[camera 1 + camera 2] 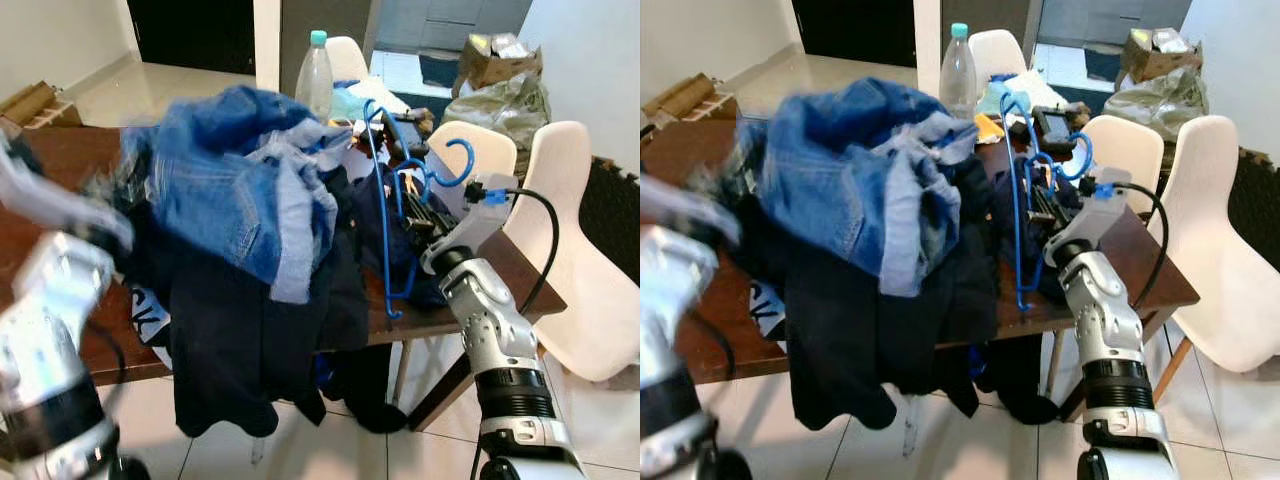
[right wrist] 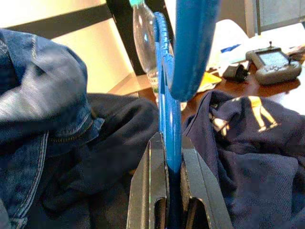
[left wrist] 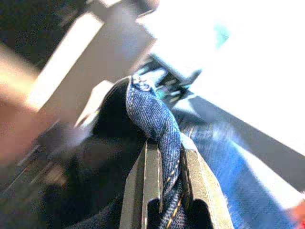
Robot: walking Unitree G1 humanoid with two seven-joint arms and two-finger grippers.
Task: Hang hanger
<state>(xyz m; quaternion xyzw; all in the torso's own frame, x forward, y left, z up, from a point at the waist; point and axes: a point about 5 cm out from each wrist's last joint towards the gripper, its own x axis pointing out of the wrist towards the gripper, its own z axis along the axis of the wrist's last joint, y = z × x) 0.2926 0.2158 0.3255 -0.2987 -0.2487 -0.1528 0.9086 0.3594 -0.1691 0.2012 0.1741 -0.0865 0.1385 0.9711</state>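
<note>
You've got the blue hanger pinched btwn right jaws, frame center; left jaws clamp the jeans.

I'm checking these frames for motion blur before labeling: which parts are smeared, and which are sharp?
Eye views: left arm and denim jeans smeared; right claw and blue hanger crisp. Left wrist view: blurred, overexposed background, pinched denim sharp. Right wrist view: mostly sharp.
</note>
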